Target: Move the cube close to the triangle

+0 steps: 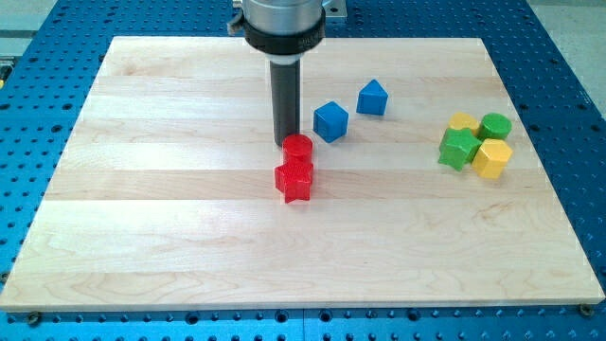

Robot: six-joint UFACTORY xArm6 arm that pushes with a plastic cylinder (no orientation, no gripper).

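Observation:
A blue cube [330,120] lies on the wooden board [170,208] right of centre near the view's top. A blue triangle-like block [372,97] lies just up and to the right of it, a small gap between them. My tip [285,142] stands on the board left of the blue cube, a short gap away. It sits just above and to the left of a red cylinder [297,148].
A red star-shaped block [294,180] touches the red cylinder from below. At the view's right lies a tight cluster: a yellow block [462,122], a green cylinder [495,125], a green star-like block [458,148] and a yellow block [492,158].

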